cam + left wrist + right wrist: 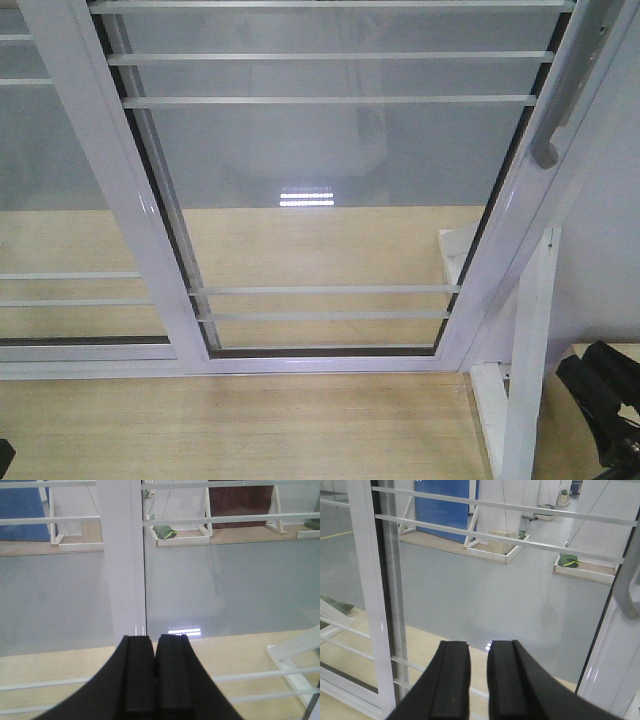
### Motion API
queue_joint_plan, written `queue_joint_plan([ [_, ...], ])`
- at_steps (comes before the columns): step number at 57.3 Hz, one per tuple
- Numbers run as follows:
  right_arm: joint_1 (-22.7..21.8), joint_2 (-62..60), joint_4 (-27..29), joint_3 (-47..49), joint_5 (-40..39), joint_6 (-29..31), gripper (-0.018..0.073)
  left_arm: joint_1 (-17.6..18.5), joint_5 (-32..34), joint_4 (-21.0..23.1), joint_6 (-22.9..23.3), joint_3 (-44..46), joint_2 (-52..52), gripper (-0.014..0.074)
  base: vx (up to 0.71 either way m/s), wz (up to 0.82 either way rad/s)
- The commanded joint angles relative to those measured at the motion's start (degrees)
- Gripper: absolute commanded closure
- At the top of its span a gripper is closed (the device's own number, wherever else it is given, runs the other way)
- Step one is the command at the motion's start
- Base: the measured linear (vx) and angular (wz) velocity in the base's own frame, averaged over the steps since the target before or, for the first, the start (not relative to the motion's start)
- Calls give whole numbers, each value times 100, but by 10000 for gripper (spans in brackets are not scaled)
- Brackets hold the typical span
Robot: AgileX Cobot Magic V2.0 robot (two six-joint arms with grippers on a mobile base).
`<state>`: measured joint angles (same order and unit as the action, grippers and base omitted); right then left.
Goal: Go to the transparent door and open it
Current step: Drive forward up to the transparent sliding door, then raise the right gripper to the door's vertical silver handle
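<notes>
The transparent door (330, 100) fills the front view: clear glass in a white frame with paired thin white bars. Its curved grey handle (545, 130) sits on the right stile, high up. In the right wrist view the handle (630, 587) is at the far right, above and right of my right gripper (479, 647), which is open by a narrow gap with nothing in it. My left gripper (155, 642) is shut and empty, facing a white stile (122, 570). Only part of the black right gripper (605, 395) shows at the front view's bottom right corner.
A second white-framed glass panel (60, 200) without a handle overlaps on the left. A white wooden stand (530, 350) rises at the right, close to the door's lower corner. Pale wood flooring (250, 420) lies before the sill. Beyond the glass are grey floor and low platforms (495, 550).
</notes>
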<state>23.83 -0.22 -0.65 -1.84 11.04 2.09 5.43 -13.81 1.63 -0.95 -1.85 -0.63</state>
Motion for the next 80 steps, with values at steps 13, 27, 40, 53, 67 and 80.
queue_joint_plan([
  [13,4,106,-67,-2,-598,41,342,32,651,17,25,-47,-25,603,0,0],
  [27,4,106,-171,-2,-1648,46,342,32,1947,20,25,-39,-25,603,0,0],
  [40,-1,150,-135,212,-1932,146,342,32,3466,31,25,3,17,603,0,0],
  [53,-1,1249,-135,1430,-1268,629,342,32,3187,162,-325,671,1463,603,0,0],
  [67,-1,3659,-176,2800,-1879,627,342,32,3767,168,-411,2328,4130,603,0,0],
  [80,-1,5382,-161,3791,-2564,627,342,32,3853,168,-411,3413,5532,603,0,0],
])
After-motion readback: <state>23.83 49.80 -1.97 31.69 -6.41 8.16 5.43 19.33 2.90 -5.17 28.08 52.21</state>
